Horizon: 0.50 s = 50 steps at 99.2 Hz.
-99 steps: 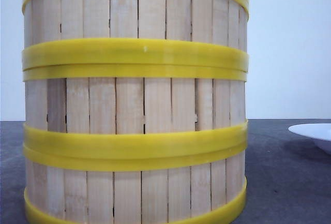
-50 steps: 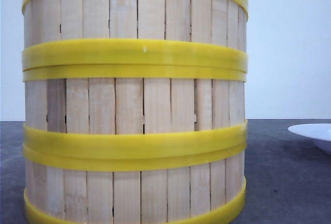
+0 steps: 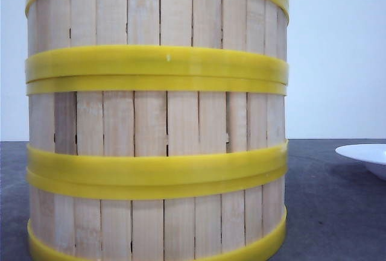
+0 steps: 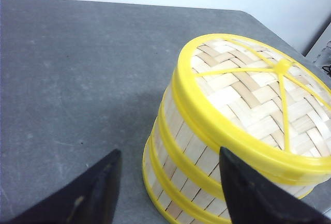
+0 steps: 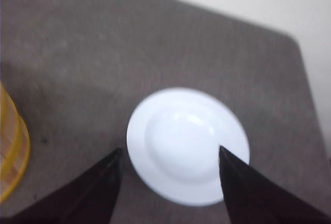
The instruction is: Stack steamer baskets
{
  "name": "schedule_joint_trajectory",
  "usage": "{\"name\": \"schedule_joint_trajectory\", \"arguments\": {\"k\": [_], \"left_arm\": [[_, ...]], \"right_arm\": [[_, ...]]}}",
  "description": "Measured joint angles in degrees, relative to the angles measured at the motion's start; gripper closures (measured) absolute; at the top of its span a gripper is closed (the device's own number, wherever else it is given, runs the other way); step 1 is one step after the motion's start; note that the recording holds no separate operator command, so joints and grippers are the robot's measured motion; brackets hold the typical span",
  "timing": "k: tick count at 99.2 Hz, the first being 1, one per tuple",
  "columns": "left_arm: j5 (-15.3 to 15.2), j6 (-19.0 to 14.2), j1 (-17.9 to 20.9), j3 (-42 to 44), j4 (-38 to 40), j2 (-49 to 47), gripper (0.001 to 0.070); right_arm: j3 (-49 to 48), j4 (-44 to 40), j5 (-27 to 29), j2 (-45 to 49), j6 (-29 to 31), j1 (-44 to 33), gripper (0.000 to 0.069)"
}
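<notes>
— What is on the grey table (image 4: 67, 79)?
— Largest, three steamer baskets (image 3: 157, 122) stacked in one column, close to the front camera, topped by a woven yellow-rimmed lid (image 4: 258, 100). To their right, apart, a white plate (image 5: 187, 144).
— And the grippers?
— The left gripper (image 4: 168, 195) hangs spread wide beside the stack, empty. The right gripper (image 5: 169, 193) is wide over the plate, empty.

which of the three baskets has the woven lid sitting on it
The top steamer basket of the stack: the woven lid rests on its upper rim, while the middle basket and bottom basket each carry another basket.
</notes>
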Motion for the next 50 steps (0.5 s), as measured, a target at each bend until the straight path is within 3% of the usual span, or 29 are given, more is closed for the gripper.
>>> {"name": "schedule_joint_trajectory", "arguments": {"k": [34, 45, 50], "left_arm": [[0.0, 0.02, 0.0, 0.0, -0.04, 0.0, 0.0353], [0.0, 0.02, 0.02, 0.0, -0.5, 0.0, 0.0365], [0.0, 0.04, 0.0, 0.0, -1.4, 0.0, 0.0428]], "right_arm": [[-1.62, 3.78, -0.74, -3.54, 4.55, 0.0, 0.0345], [-1.62, 4.7, -0.85, -3.45, 4.59, 0.0, 0.0441], [-1.62, 4.68, -0.94, -3.45, 4.55, 0.0, 0.0525]]}}
